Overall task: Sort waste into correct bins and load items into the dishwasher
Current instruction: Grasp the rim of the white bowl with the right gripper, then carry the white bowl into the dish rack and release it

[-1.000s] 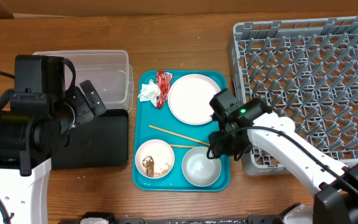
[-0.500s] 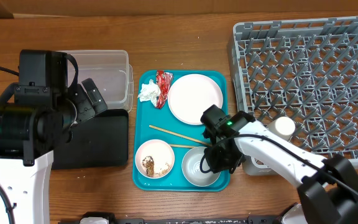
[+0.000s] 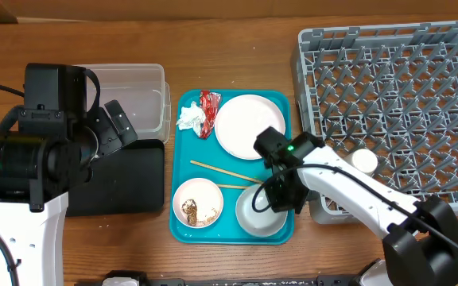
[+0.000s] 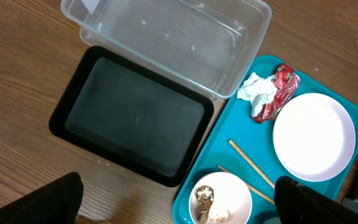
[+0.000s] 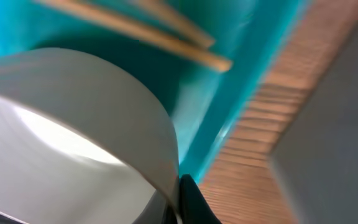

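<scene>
Empty bowl (image 3: pixel 253 218): tilted, right gripper (image 3: pixel 270 200) appears clamped on rim. Risk: thin-edge grip slips, bowl drops onto chopsticks (image 3: pixel 217 169). Left gripper (image 3: pixel 116 127) spread wide, w/ nothing held.

1. The clear tub (image 3: pixel 133 91) and the black tray (image 3: pixel 130 183) beside it lie open from above. The left gripper (image 3: pixel 116 127) hangs over their shared edge, fingers spread.
2. On the teal tray (image 3: pixel 183 230), the tissue (image 3: pixel 189 119) and wrapper (image 3: pixel 211 102) touch each other and crowd the plate's (image 3: pixel 245 127) left rim.
3. The chopsticks (image 3: pixel 217 169) cross the strip between the plate and the two bowls, the food bowl (image 3: pixel 197 202) and the empty bowl (image 3: pixel 253 218).
4. The right gripper (image 3: pixel 273 199) pinches the empty bowl's rim, and the right arm (image 3: pixel 348 187) covers the teal tray's right edge.
5. The rack (image 3: pixel 396 87) bristles with pegs, and a cup (image 3: pixel 363 161) sits at its near left.
</scene>
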Motion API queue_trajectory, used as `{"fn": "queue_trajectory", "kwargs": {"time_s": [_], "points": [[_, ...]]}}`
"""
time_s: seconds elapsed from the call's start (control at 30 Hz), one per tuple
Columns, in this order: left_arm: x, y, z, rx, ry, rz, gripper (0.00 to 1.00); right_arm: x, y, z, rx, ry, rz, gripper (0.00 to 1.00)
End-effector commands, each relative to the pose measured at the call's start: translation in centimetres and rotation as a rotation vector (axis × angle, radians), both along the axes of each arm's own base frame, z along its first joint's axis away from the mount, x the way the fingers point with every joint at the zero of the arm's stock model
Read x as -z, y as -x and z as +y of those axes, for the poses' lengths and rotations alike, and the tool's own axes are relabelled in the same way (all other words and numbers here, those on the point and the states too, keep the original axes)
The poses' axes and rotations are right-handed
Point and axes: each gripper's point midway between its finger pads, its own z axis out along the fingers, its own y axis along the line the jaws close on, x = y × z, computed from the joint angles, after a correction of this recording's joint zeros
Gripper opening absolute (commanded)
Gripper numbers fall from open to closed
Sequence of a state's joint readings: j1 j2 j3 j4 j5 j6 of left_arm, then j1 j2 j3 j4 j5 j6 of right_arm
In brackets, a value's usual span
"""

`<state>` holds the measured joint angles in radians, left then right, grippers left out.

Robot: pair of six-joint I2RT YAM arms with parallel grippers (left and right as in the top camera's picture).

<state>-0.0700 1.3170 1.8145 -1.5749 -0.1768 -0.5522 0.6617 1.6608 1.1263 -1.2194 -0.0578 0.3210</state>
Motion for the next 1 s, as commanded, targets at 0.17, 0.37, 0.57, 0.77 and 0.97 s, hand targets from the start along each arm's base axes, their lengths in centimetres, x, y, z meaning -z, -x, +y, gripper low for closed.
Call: {"fn": "queue_trajectory", "kwargs": {"time_s": [0.17, 0.37, 0.57, 0.77, 0.97], "points": [[-0.1, -0.2, 0.3, -0.019, -0.007, -0.005, 1.0, -9.4, -7.2, -2.1, 0.196, 0.113, -0.384, 0.04], [-0.1, -0.2, 0.3, -0.019, -0.007, -0.005, 1.0, -19.7, -11.9, -7.8, 0.543, 0.152, -0.739, 0.04], [-0.1, -0.2, 0.3, -0.019, -0.007, -0.005, 1.0, -24.8, -13.1, -17.8, 0.892, 0.329, -0.975, 0.04], [-0.1, -0.2, 0.3, -0.019, -0.007, -0.006, 1.0, -24.7, -13.0, -26.8, 1.172, 0.517, -0.998, 0.04], [-0.1, -0.2, 0.3, -0.019, -0.007, -0.005, 1.0, -22.4, -13.1, -32.5, 1.314, 0.627, -0.928, 0.04]]}}
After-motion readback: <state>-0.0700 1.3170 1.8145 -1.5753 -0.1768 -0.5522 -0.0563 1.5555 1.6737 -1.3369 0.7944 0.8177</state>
